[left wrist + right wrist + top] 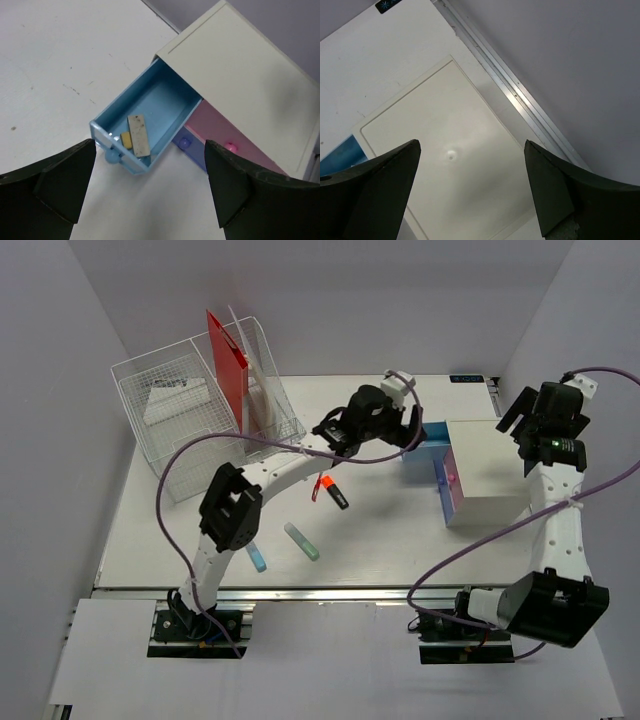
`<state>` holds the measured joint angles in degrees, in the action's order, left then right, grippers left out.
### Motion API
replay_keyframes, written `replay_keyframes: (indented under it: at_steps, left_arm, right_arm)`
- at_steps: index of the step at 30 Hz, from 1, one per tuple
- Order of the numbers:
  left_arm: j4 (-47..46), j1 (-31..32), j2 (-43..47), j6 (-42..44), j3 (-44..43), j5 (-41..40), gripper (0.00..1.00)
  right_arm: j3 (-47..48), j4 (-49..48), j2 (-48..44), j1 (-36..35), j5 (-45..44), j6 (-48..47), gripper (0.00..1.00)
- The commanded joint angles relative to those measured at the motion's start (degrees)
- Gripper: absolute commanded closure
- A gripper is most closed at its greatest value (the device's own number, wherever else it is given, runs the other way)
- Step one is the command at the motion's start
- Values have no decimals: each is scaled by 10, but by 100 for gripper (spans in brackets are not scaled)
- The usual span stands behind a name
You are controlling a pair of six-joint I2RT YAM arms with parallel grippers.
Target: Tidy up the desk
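Observation:
The white desk (390,540) carries a small white drawer box (492,468) at the right. Its blue drawer (145,120) is pulled open and holds a grey block (139,135) and a small yellow piece (126,139). My left gripper (150,200) is open and empty, hovering just in front of that drawer; it also shows in the top view (408,428). My right gripper (470,195) is open and empty above the box's top (455,165); it shows in the top view (516,412) over the box's back right corner.
A wire-mesh organizer (175,415) with a red folder (228,360) stands at the back left. An orange-and-black marker (331,490), a green marker (302,541) and a blue marker (257,556) lie on the desk. Pink (235,145) and purple (187,145) drawers are shut. A silver rail (330,593) runs along the front.

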<state>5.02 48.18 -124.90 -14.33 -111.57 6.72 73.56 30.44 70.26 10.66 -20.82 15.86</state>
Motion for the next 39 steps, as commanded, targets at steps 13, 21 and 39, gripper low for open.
replay_keyframes:
  at_steps: [13, 21, 39]
  left_arm:
    - [-57, -86, 86, -79, 191, 126, 29]
    - [-70, -76, -29, -106, 77, 166, 39]
    - [-86, -41, -167, -148, -120, 146, 24]
  right_arm:
    - [42, -14, 129, 120, 243, -143, 11]
    - [17, -40, 140, 119, 275, -148, 11]
    - [-25, -62, 150, 119, 341, -156, 16]
